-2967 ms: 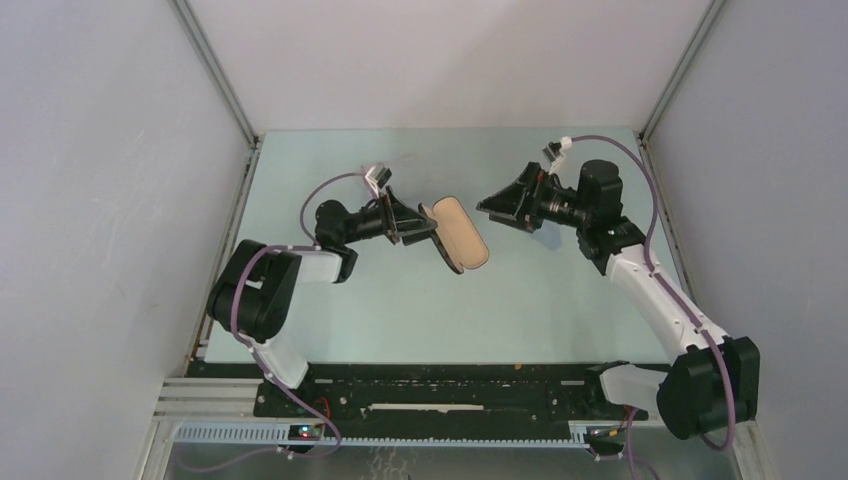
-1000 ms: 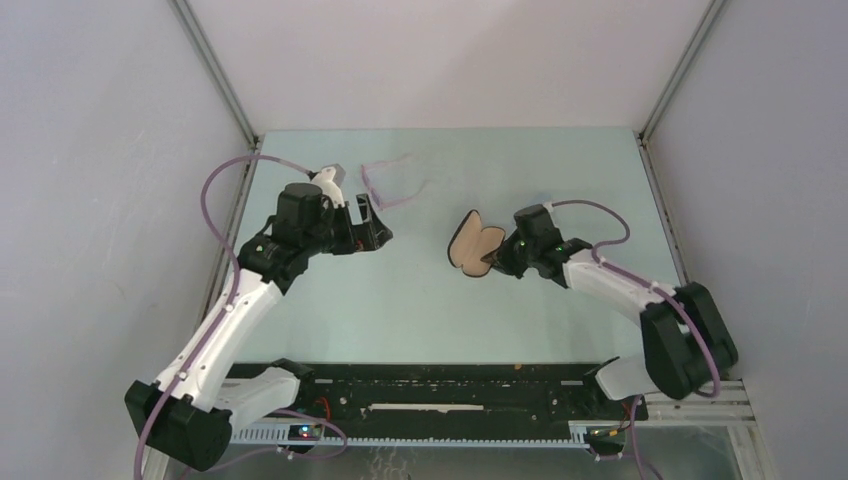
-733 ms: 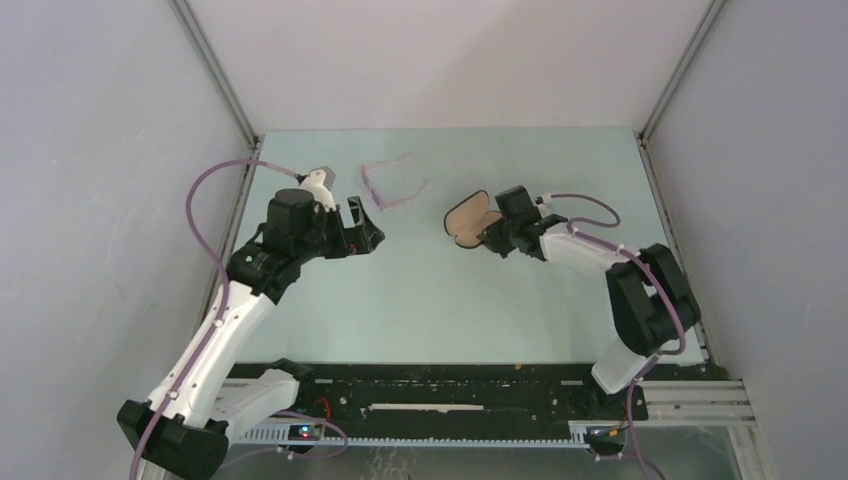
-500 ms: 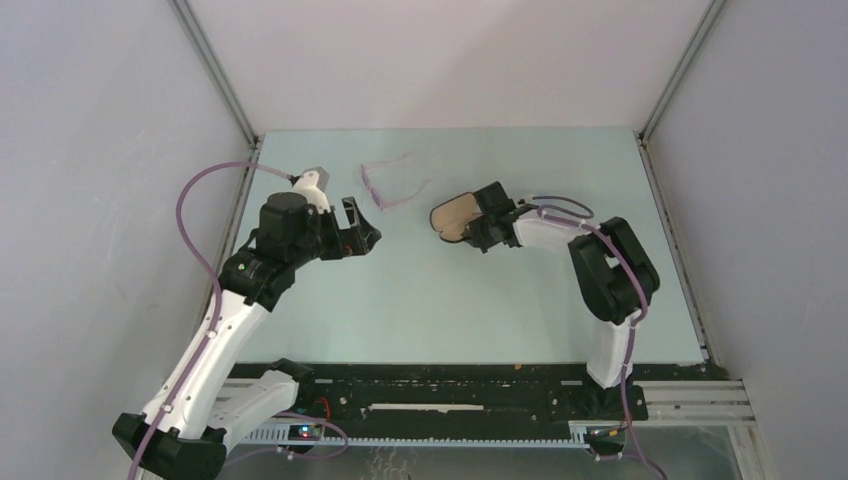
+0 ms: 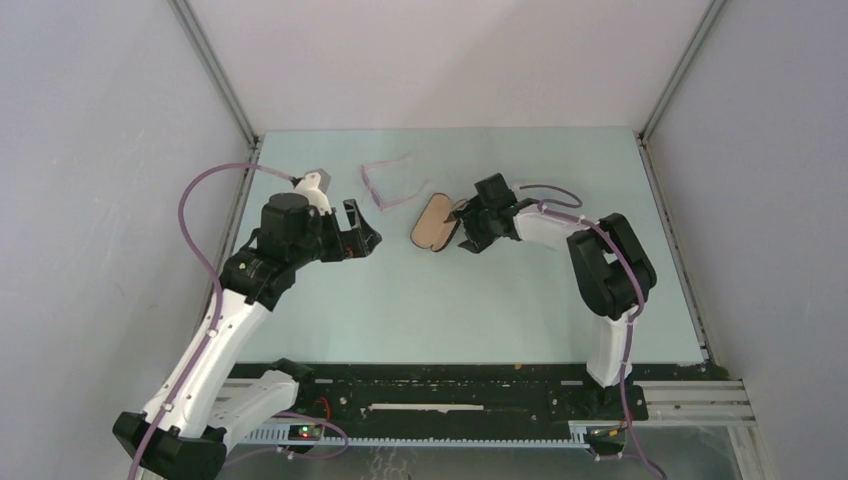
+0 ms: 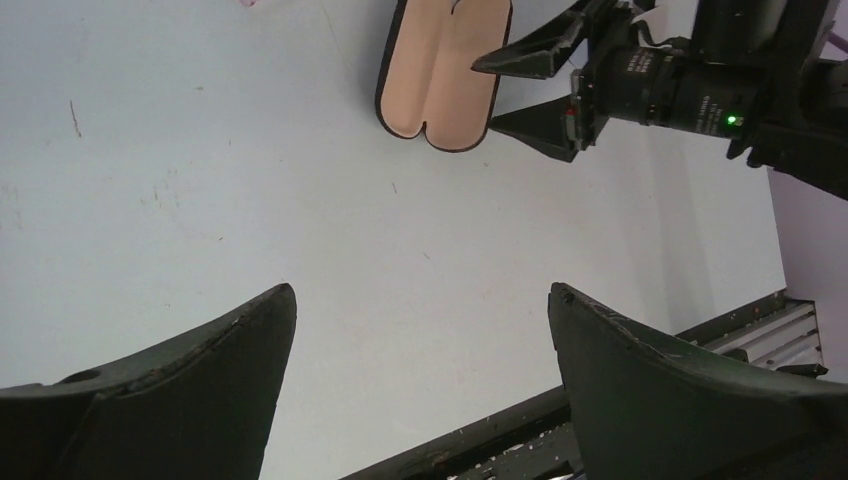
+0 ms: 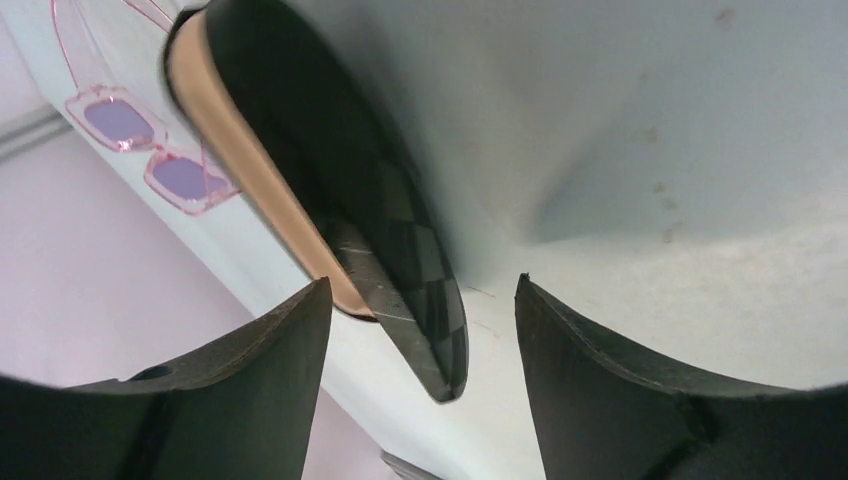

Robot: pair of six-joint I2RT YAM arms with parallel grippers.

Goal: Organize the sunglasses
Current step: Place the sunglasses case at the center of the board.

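Two hands: both stand with fingers spread, and neither grips anything.
Left hand (image 5: 360, 226): released wide. We see it above bare table to the left of the case, apart from it, with nothing between its fingers.
Right hand (image 5: 460, 226): released. Its fingers are parted at the right side of the case, with the tips close against the rim. We cannot tell whether they touch it.
Sunglasses (image 5: 392, 186): the thin pink frame lies flat on the table, toward the far edge and left of centre. It sits just beyond the case's far end, and no hand is on it.
Case (image 5: 430, 222): black outside and tan inside. We find it lying open with the lining up, between the two hands, its length running from near to far.
Table (image 5: 520, 300): pale blue-green, carrying the case and the sunglasses.
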